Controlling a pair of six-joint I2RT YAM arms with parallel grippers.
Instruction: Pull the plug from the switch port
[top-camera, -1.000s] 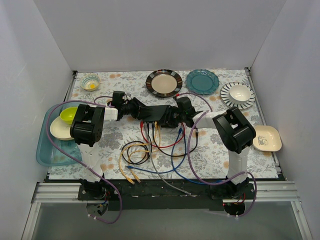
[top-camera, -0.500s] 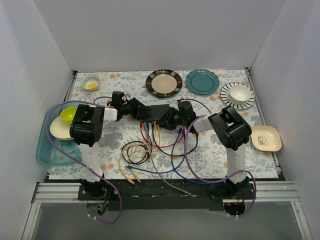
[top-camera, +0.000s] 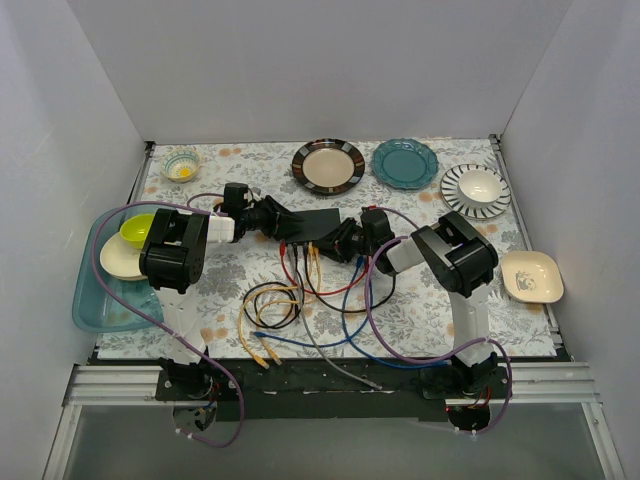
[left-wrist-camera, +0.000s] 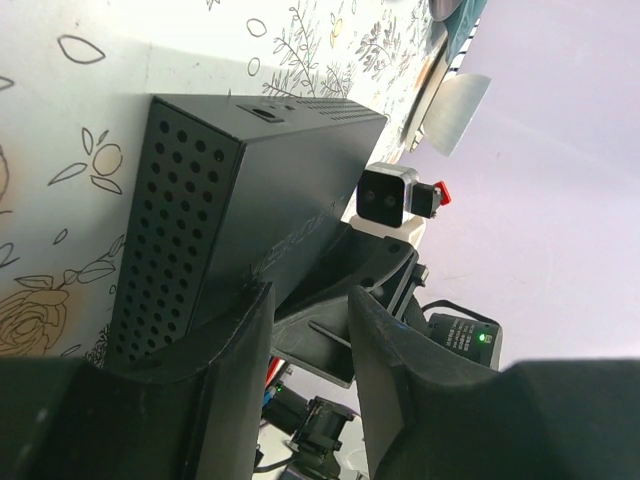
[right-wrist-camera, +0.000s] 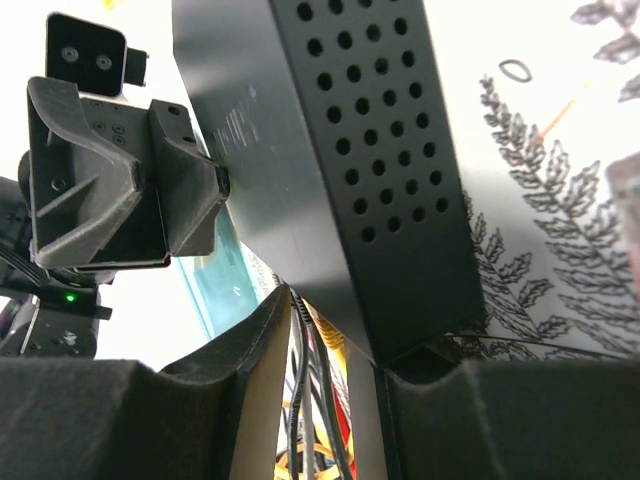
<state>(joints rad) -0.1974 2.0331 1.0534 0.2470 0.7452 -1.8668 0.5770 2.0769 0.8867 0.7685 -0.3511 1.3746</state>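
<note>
Switch (top-camera: 315, 223): flat black box in the middle of the table (top-camera: 520, 325), long axis running left to right, socket edge turned toward the arm bases. At its left end, the left gripper (top-camera: 272, 221) meets the box. In the left wrist view its fingers (left-wrist-camera: 235, 350) stand a little apart about the corner of the perforated end face; whether they pinch the box cannot be told. Along the near long edge, the plugs (top-camera: 300, 247) of the red, yellow and dark cables (top-camera: 300, 295) enter side by side; which one is meant is not shown. At the right end, the right gripper (top-camera: 345, 240) lies just beside the corner, jaws parted and, as far as the right wrist view shows, clasping nothing, with cables visible in the gap. The plugs lie to its left along the edge, so this arm is the nearer to them; a pull would run toward the bases, square to the long axis. The sockets are hidden in every view: foreshortened from above, and outside both wrist views, which show only the perforated ends
</note>
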